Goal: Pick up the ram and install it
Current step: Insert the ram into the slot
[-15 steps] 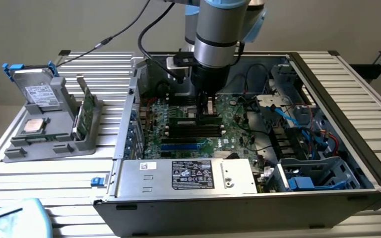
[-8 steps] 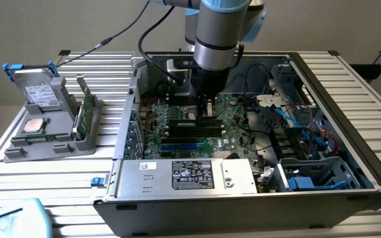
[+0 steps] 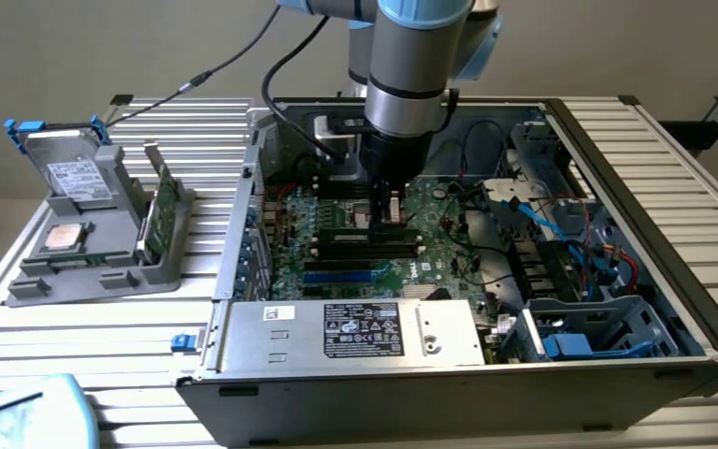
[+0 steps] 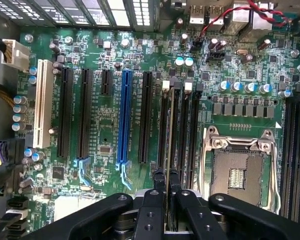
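One step in hand: we are judging it to be installing, with the pick-up done.
Tool: the gripper (image 3: 391,213) (image 4: 166,182) is pinching narrow on the ram (image 4: 173,125), held edge-on.
Where: the ram is hanging along the memory slots (image 4: 192,130), beside the processor socket (image 4: 237,170); we are not telling whether it is seated.
Need: we are reckoning on square alignment and even downward pressure.

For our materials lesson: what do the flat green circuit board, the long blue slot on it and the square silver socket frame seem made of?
Flat green circuit board: likely laminate under glossy lacquer, fine traces showing. Long blue slot: seemingly moulded plastic, evenly coloured. Square silver socket frame: probably bare metal, bright glints.
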Tool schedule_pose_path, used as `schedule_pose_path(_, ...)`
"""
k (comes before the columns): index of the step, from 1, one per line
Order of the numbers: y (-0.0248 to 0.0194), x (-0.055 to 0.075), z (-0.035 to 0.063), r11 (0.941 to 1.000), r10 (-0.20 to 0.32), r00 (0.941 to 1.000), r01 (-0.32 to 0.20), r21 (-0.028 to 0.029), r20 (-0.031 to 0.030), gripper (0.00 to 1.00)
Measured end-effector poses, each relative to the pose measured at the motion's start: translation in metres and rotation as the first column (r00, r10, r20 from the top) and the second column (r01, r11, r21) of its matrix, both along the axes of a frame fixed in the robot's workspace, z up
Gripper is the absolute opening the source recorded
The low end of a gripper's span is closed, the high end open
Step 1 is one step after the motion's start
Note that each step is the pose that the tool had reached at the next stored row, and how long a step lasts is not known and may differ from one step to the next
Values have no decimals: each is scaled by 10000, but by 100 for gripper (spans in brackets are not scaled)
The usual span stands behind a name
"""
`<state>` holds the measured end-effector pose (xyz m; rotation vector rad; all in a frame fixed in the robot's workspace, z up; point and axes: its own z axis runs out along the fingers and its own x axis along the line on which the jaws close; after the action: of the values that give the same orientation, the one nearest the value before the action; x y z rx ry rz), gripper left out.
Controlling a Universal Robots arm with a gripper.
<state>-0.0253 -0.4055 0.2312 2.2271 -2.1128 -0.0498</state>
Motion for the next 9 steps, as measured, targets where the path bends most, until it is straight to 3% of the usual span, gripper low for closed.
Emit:
schedule_pose_path(5,0,0,-8,10000,0,10000,0,-59,0,14)
schedule_pose_path(9,1,0,-13,9999,0,10000,1,-173,44,14)
